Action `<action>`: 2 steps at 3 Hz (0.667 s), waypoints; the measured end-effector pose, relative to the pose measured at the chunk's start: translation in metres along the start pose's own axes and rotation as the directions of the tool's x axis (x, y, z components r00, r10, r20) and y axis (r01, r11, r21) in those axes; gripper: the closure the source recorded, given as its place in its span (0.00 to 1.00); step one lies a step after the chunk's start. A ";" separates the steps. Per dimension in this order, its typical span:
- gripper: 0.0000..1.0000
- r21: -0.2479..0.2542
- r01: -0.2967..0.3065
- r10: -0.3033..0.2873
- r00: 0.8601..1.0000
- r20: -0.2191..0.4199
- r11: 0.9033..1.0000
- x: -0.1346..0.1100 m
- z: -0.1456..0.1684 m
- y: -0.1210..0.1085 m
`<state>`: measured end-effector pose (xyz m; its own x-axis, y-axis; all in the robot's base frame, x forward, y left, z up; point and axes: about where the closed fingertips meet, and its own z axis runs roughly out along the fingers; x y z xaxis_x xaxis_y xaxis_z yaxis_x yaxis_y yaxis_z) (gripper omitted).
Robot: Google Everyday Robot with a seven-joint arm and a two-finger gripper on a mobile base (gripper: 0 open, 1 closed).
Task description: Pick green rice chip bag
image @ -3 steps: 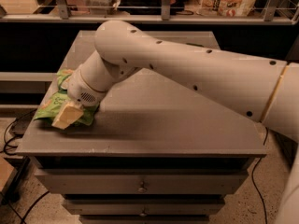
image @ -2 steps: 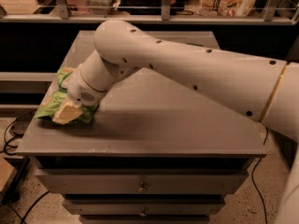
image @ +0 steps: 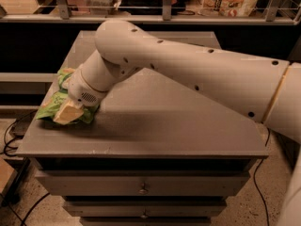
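The green rice chip bag (image: 51, 106) lies crumpled at the left edge of the grey surface (image: 169, 121), in the middle left of the frame. The gripper (image: 66, 114) is down on the bag, its pale tip pressed into the foil, with green showing on both sides of it. Whether it has closed on the bag cannot be told. The white arm (image: 188, 69) reaches in from the right edge of the frame, across the surface. Drawers (image: 141, 185) sit below the surface.
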<state>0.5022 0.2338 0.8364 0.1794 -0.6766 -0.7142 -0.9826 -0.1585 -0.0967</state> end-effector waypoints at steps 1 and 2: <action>1.00 0.000 0.000 0.000 1.000 0.000 1.000 0.000 0.000 0.000; 1.00 0.000 0.000 0.000 1.000 0.000 1.000 0.000 0.000 0.000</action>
<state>0.5023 0.2338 0.8368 0.1795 -0.6764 -0.7143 -0.9826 -0.1585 -0.0968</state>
